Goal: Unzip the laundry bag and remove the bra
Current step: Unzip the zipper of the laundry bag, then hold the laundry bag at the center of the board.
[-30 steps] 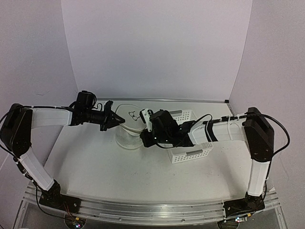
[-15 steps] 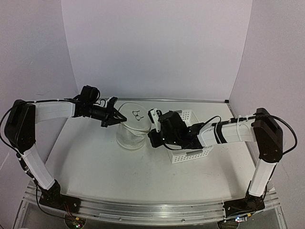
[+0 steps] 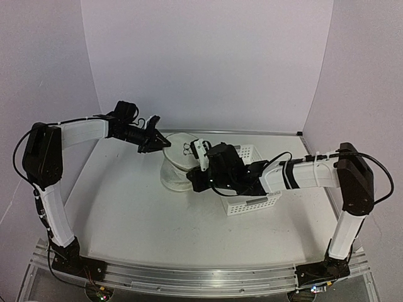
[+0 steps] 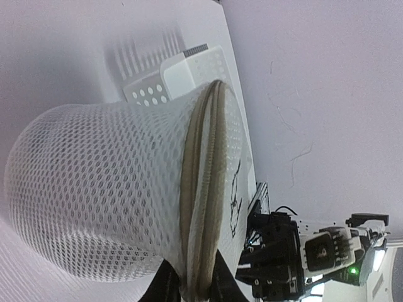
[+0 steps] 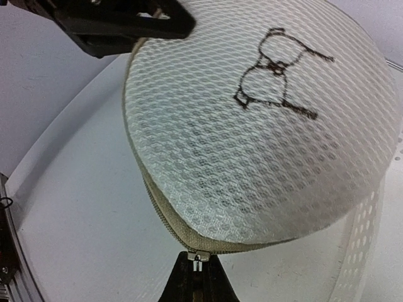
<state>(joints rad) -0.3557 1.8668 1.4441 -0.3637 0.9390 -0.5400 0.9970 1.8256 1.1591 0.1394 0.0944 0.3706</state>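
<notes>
**Laundry bag** (image 3: 175, 173): white mesh, cylinder form. It is sitting at the middle of the overhead view on the white surface (image 3: 126, 214) and tilting, with its round lid facing up and toward the right of the frame. A black line mark (image 5: 277, 69) is showing on the lid. A beige zipper (image 4: 195, 189) is running round the rim just under the lid. The mesh is hiding whatever is lying inside.

**Left pincer** (image 4: 189, 290): it is reaching in from the upper left of the overhead view. Its two dark fingers (image 4: 165, 286) are standing on either side of the zippered rim, at the bottom of the left wrist view, and are opening around that rim.

**Right pincer** (image 5: 196, 283): it is coming in from the right of the overhead view. Its fingers are pressing together on the small metal zipper pull (image 5: 199, 255), at the bottom centre of the right wrist view, on the lid's near edge.

**Basket** (image 3: 255, 202): white perforated plastic, rectangular. It is resting just to the right of the bag, lying partly under the right arm.
</notes>
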